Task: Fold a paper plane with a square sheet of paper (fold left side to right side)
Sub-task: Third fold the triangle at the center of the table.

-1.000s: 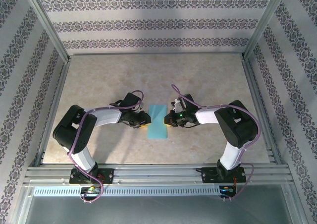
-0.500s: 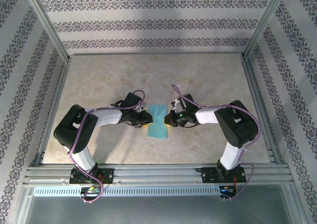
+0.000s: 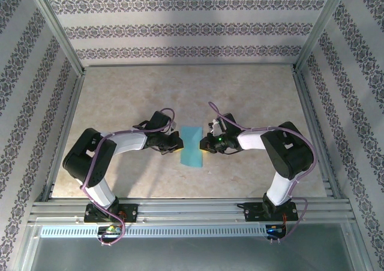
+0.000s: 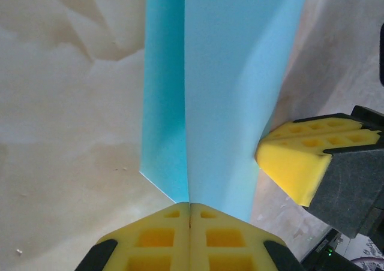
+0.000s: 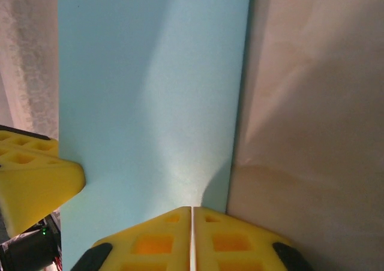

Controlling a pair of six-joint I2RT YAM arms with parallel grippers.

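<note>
Turquoise sheet (image 3: 192, 146) sits mid-tabletop (image 3: 252, 97), centred between the left and right edges and a bit closer to the near edge than the far. From above it reads taller than wide, so I'd judge the left-to-right fold is partway done.

Left claw (image 4: 189, 206): pads fully together at the sheet's left side. Its wrist view shows a ridge line in the paper running straight into the pad seam, with a darker strip to the left and a lighter panel to the right. Looks like it's pinching paper, though the pads hide the contact itself.

Right claw (image 5: 192, 210): narrow, with a hairline slit between the pads, just inside the sheet's right edge. Can't tell whether any paper is in the slit.

How I'd run the step:
- right claw pins the right side to the tabletop, no sliding
- left claw carries its layer over in a low arc; a high lift will buckle paper this thin
- land edge on edge and check the near and far corners before pressing
- let go, then run closed pads along the fold to set the crease

Main risk: the sheet skates or rotates under the sideways pull and skews the crease.
</note>
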